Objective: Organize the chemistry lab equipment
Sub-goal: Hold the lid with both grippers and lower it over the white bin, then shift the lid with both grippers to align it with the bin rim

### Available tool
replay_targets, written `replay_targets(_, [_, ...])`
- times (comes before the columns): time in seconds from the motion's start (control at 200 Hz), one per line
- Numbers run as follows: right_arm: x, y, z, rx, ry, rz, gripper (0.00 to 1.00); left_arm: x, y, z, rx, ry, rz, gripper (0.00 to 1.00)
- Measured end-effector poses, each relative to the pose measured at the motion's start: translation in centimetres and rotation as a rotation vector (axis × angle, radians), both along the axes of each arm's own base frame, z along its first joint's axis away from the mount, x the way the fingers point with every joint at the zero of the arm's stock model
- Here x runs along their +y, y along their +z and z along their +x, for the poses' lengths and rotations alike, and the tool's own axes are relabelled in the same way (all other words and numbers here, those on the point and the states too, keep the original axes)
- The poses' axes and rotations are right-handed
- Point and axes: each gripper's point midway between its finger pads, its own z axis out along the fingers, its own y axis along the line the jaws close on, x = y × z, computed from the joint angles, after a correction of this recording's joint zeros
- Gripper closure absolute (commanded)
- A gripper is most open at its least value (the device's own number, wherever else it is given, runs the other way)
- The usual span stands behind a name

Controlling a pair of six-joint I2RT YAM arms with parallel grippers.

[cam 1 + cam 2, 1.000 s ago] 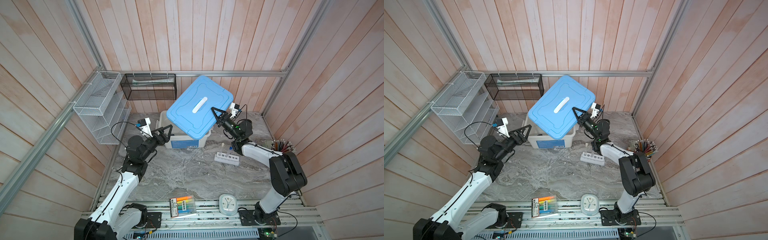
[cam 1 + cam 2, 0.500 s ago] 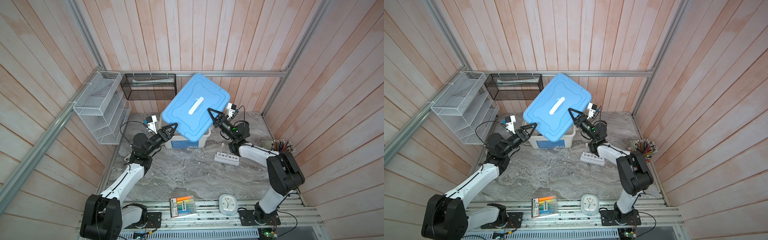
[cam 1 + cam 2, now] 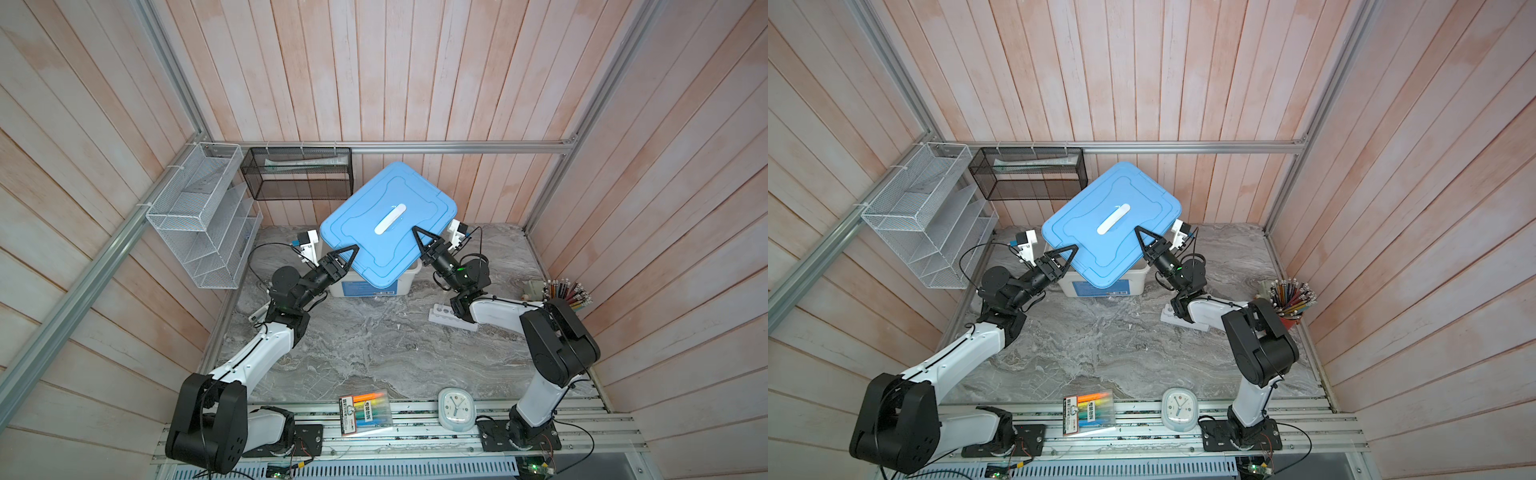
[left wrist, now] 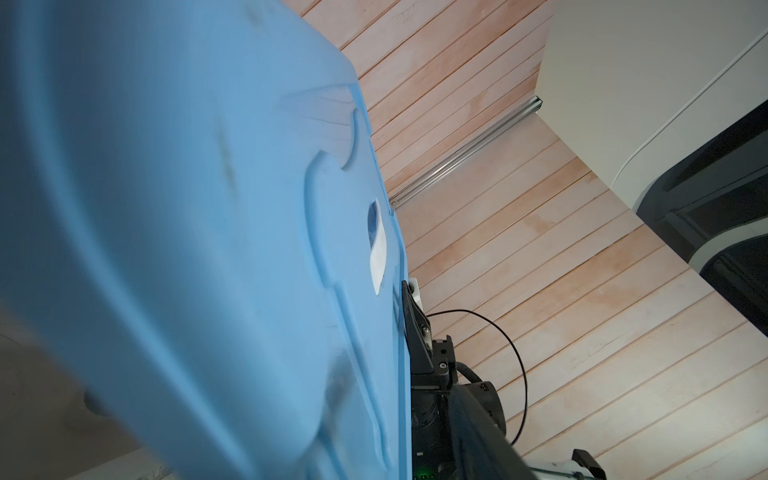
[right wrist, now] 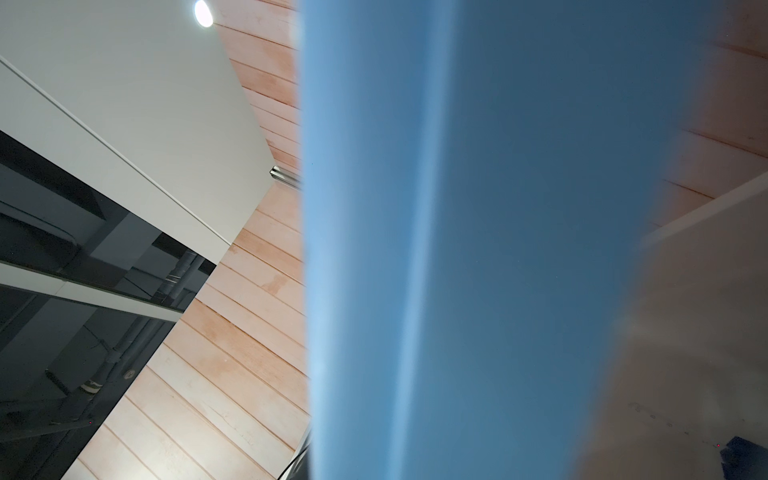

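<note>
Top views first, please: who has the blue lid [image 3: 388, 224]?
— By my finding, the right gripper [image 3: 420, 239]. Its jaws are pressed onto the lid's right-hand edge, with one finger lying on the top face. Both top views show the lid [image 3: 1111, 220] held askew above the white bin [image 3: 409, 276], covering most of it.
— And the left gripper [image 3: 351, 254]?
— It is at the lid's left edge. One finger shows, with its tip against the rim; its partner is hidden. I cannot tell whether it is pinching or merely alongside.
— Are the wrist cameras any help?
— Little. In the left wrist view the lid's top face [image 4: 187, 249] fills most of the picture, and the right gripper [image 4: 405, 299] sits at its far rim. The right wrist view shows a blurred blue band of lid [image 5: 457, 249] and no fingers.
— Lab equipment?
— Noted: the white six-hole rack [image 3: 442, 312] lies flat on the worktop [image 3: 374, 353], right of the bin. The right arm crosses over it and hides part of it.
— Other items?
— A cup of pencils [image 3: 569, 291] stands by the right wall. A round clock [image 3: 456, 409] and a marker pack [image 3: 365, 409] lie at the worktop's front edge.
</note>
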Motion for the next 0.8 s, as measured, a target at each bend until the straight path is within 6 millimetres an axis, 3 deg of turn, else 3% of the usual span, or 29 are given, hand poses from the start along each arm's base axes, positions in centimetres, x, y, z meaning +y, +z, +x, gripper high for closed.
replay_targets(0.14, [0.1, 0.7, -0.5, -0.019, -0.013, 0.005, 0.99, 0.0, -0.1, 0.1, 0.001, -0.001, -0.002, 0.6])
replay_targets(0.26, [0.1, 1.0, -0.6, -0.024, -0.018, 0.008, 0.96, -0.1, 0.1, 0.0, 0.0, -0.004, -0.009, 0.77])
replay_targets(0.37, [0.1, 1.0, -0.5, -0.029, -0.024, 0.003, 0.89, -0.1, 0.3, 0.0, -0.001, -0.004, -0.022, 0.94])
replay_targets(0.475, [0.0, 0.8, -0.4, -0.015, -0.028, 0.006, 0.83, -0.1, 1.0, -0.2, -0.024, -0.011, -0.035, 1.0])
replay_targets(0.71, [0.2, -0.4, -0.2, -0.007, -0.044, -0.04, 0.4, -0.5, 1.8, -0.9, -0.058, -0.042, -0.044, 1.0])
replay_targets(0.8, [0.2, -0.5, -0.1, -0.012, -0.047, -0.052, 0.33, -0.3, 1.7, -0.8, -0.054, -0.044, -0.039, 1.0])
